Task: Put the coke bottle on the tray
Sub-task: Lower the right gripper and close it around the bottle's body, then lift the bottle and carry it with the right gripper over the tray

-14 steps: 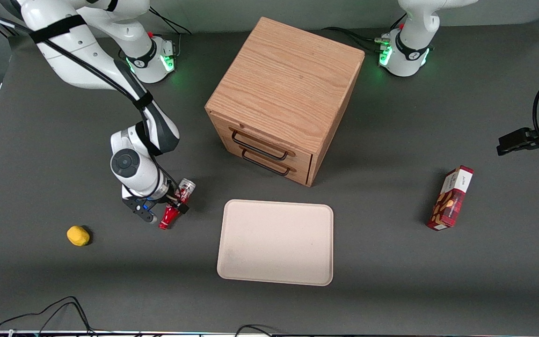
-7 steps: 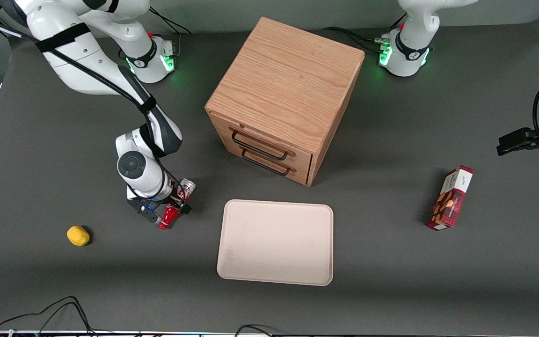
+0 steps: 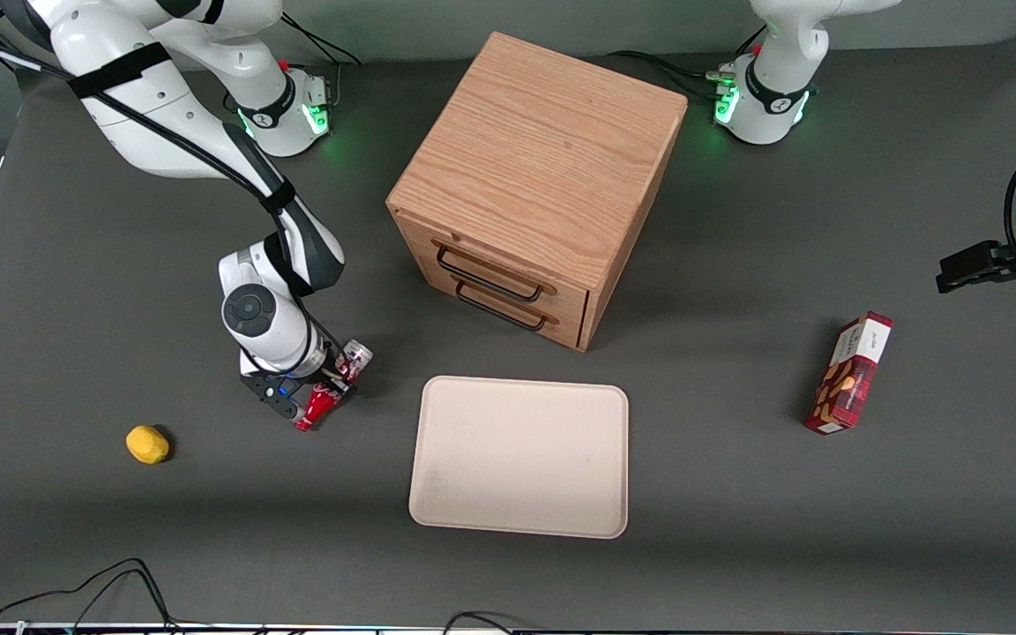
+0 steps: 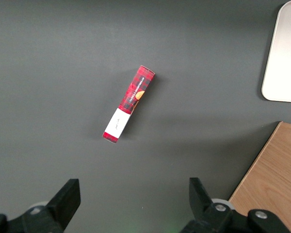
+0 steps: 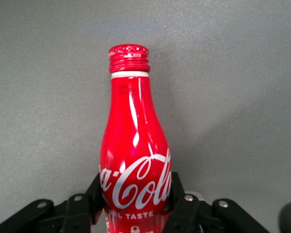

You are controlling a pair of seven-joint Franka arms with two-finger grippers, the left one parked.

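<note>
My pincer (image 3: 324, 388) pinches the bottle (image 3: 332, 386) across its body, tilted over the table (image 3: 120, 547), beside the tray (image 3: 521, 457), toward my working arm's end.

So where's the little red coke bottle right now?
The slim red coke bottle is clamped in the working arm's claw, lying tilted beside the big beige tray, toward the working arm's end.

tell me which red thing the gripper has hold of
The coke bottle, gripped by the gripper beside the tray. The other red thing, the snack box, lies untouched toward the parked arm's end.
</note>
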